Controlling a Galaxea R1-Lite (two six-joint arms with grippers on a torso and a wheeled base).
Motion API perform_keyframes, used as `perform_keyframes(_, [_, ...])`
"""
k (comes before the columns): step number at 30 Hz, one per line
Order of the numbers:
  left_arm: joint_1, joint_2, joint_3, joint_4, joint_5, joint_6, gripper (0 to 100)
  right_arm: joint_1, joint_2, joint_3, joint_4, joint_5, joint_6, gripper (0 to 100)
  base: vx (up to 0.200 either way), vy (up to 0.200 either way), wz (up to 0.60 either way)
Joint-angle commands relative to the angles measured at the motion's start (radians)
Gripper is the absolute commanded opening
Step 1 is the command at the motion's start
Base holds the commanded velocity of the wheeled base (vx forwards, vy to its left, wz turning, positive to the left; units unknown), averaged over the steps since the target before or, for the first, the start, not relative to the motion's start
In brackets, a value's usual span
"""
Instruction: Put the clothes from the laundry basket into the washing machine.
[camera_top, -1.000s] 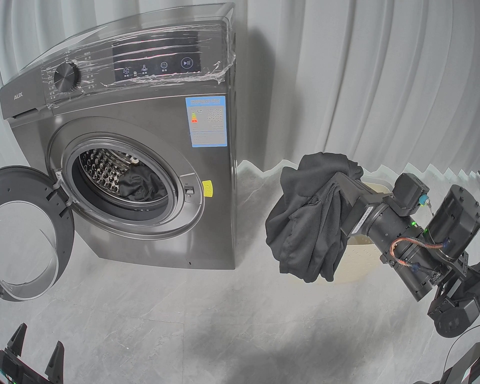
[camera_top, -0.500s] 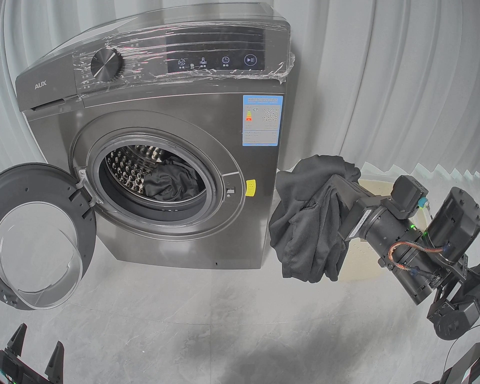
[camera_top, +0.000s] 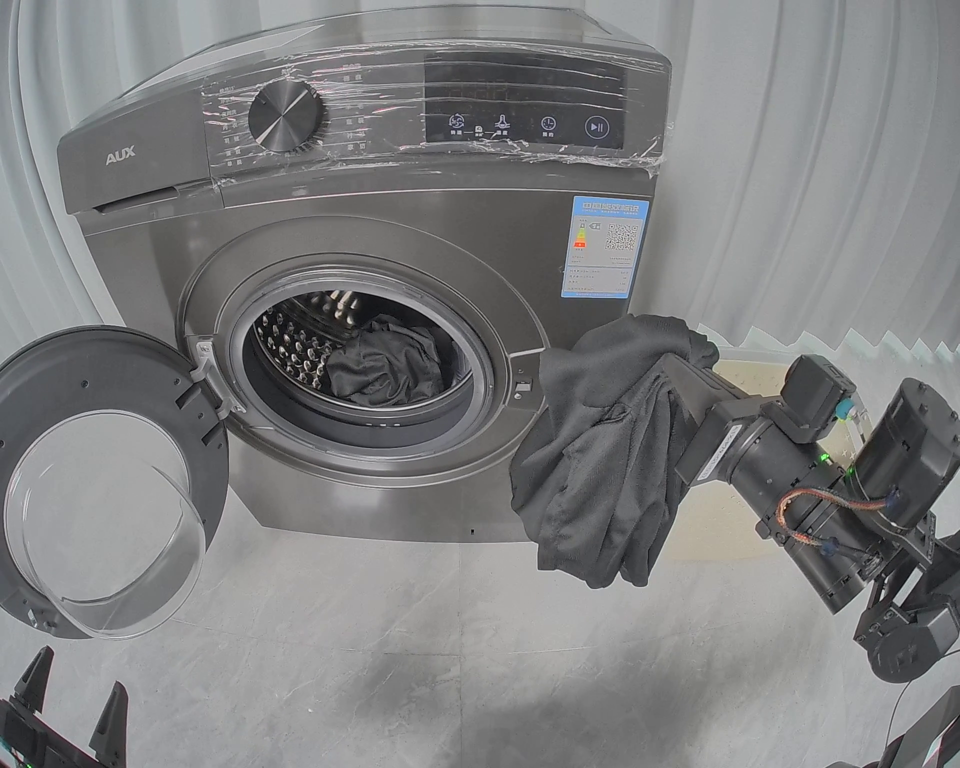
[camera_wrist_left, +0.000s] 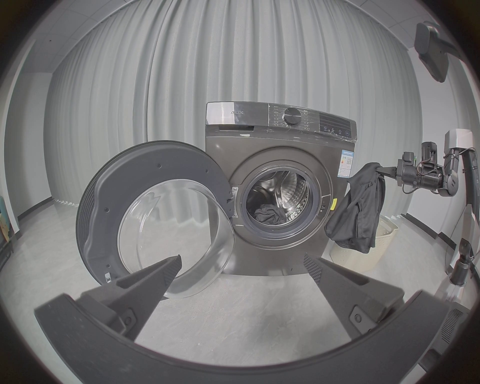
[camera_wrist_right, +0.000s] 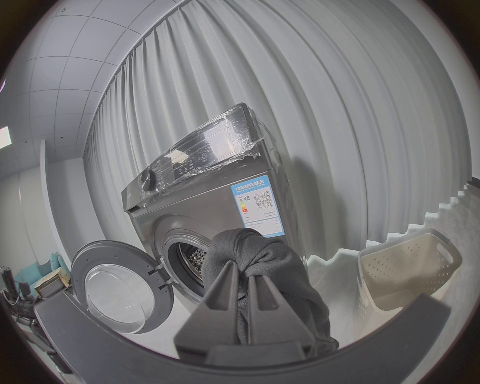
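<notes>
My right gripper (camera_top: 678, 376) is shut on a dark grey garment (camera_top: 600, 440), which hangs in the air just right of the washing machine (camera_top: 400, 215). In the right wrist view the shut fingers (camera_wrist_right: 227, 295) pinch the cloth (camera_wrist_right: 270, 265). The round door (camera_top: 90, 385) stands swung open to the left. Another dark garment (camera_top: 385, 365) lies inside the drum. The cream laundry basket (camera_top: 720, 520) sits on the floor behind the right arm, and its inside (camera_wrist_right: 405, 270) looks bare. My left gripper (camera_top: 70, 690) is open and low at the front left, holding nothing.
White curtains (camera_top: 800, 170) hang behind the machine and basket. Grey tiled floor (camera_top: 400, 640) lies open in front of the machine. The open door juts out on the left side of the opening.
The whole head view has shifted, so the camera moved. The machine now stands closer to the hanging garment, which overlaps its right front corner. Both grippers keep their state.
</notes>
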Motion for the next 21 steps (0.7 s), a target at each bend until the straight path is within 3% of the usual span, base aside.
perform_keyframes(1, [-0.001, -0.015, 0.015, 0.0, 0.0, -0.001, 100, 0.0, 0.002, 0.001, -0.001, 0.0, 0.0, 0, -0.2, 0.0, 0.0])
perform_keyframes(5, [0.0, -0.015, 0.015, 0.0, 0.0, -0.001, 100, 0.0, 0.002, 0.001, -0.001, 0.0, 0.0, 0, -0.2, 0.0, 0.0])
perform_keyframes(10, [0.0, -0.015, 0.015, 0.0, 0.0, -0.001, 100, 0.0, 0.005, 0.01, -0.001, 0.001, 0.0, 0, 0.0, 0.0, 0.0])
perform_keyframes(21, [-0.001, -0.014, 0.015, 0.0, 0.0, -0.002, 100, 0.0, 0.008, 0.016, -0.001, 0.001, -0.002, 0, 0.0, 0.2, 0.0])
